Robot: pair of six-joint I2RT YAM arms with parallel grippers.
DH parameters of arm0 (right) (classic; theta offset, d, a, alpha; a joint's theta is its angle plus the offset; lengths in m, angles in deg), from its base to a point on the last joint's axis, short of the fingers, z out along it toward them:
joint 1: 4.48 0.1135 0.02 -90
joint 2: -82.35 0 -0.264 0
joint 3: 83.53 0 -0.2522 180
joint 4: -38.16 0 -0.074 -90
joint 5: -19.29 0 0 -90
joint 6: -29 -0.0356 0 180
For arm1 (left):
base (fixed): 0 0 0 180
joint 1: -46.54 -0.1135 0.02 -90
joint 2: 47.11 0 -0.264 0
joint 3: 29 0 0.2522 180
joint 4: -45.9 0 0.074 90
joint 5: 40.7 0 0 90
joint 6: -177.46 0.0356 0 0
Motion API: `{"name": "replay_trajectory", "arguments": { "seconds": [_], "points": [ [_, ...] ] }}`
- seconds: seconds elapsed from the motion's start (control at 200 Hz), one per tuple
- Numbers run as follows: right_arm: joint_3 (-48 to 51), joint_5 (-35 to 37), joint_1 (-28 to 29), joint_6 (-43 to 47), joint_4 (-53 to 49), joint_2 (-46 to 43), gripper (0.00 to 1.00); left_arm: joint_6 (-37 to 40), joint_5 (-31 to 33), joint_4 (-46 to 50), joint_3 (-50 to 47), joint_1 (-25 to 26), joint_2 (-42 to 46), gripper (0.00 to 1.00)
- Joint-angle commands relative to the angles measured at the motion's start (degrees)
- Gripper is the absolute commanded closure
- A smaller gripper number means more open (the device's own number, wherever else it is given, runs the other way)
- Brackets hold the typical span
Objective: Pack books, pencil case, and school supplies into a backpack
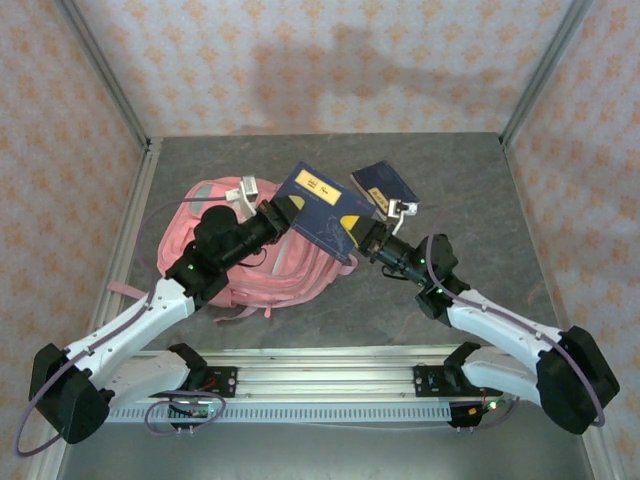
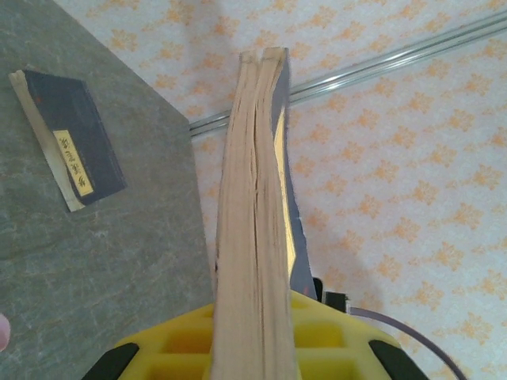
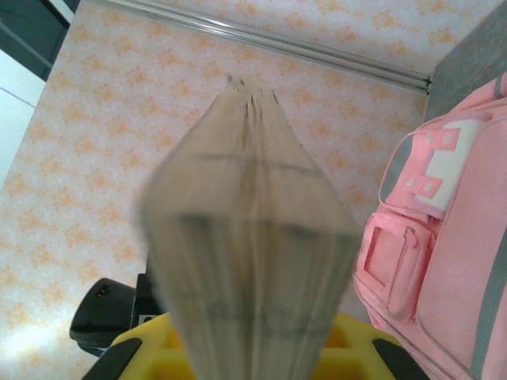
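While the navy book [image 1: 318, 205] hangs tilted over the right edge of the pink backpack [image 1: 240, 270], the left gripper [image 1: 283, 212] clenches one end and the right gripper [image 1: 366, 233] the opposite corner, probably to hand it over from left to right. A second navy book [image 1: 385, 183] lies waiting on the bench [image 1: 460, 170] just beyond.

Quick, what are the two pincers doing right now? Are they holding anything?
Left pincer: closed, holding the navy book with the yellow label.
Right pincer: closed, holding the same navy book at its other edge.
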Motion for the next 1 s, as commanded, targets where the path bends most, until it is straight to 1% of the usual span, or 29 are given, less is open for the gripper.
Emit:
{"name": "replay_trajectory", "arguments": {
  "seconds": [0.0,0.105,0.21,0.28,0.37,0.415,0.46,0.54,0.57,0.666,0.816,0.916,0.996],
  "points": [
    [-1.21,5.31,0.23,6.83,-11.03,-7.67,1.00,6.94,1.27,8.15,2.40,-0.41,0.73,0.81],
    [-2.77,13.50,0.18,13.43,-28.98,-14.56,1.00,12.33,3.03,15.10,3.87,-0.39,1.52,0.68],
    [-4.24,21.05,-0.04,17.97,-41.88,-19.77,1.00,18.30,4.98,23.24,6.10,-0.28,0.97,0.56],
    [-5.52,26.11,-0.17,20.20,-49.66,-22.14,1.00,22.82,7.47,31.12,9.27,-0.31,-0.96,0.51],
    [-6.60,30.50,-0.38,22.19,-56.41,-23.95,1.00,27.84,9.48,39.16,13.51,-0.28,-5.10,0.47],
    [-6.87,31.69,-0.43,22.80,-58.39,-24.55,1.00,30.11,9.84,42.24,15.76,-0.22,-7.73,0.45],
    [-6.95,32.39,-0.48,23.35,-59.65,-24.95,1.00,31.76,11.65,45.99,18.50,0.25,-10.58,0.42],
    [-7.13,33.39,-0.48,23.99,-61.23,-25.47,1.00,33.50,16.67,52.31,23.70,1.52,-16.00,0.39],
    [-7.20,33.81,-0.48,24.25,-61.70,-25.64,1.00,35.22,18.64,54.43,25.60,2.09,-17.91,0.39],
    [-7.29,34.50,-0.52,24.72,-62.41,-25.87,1.00,36.49,23.05,58.82,30.54,3.62,-23.83,0.38],
    [-7.59,34.80,-0.56,25.66,-63.07,-25.87,1.00,38.59,24.48,61.05,34.98,4.06,-31.37,0.38],
    [-7.85,34.51,-0.56,26.40,-63.41,-25.87,1.00,41.48,25.88,62.74,38.22,3.69,-36.19,0.38],
    [-8.03,34.33,-0.56,26.93,-63.64,-25.87,1.00,42.57,24.91,63.76,40.34,3.01,-39.34,0.39]
  ]
}}
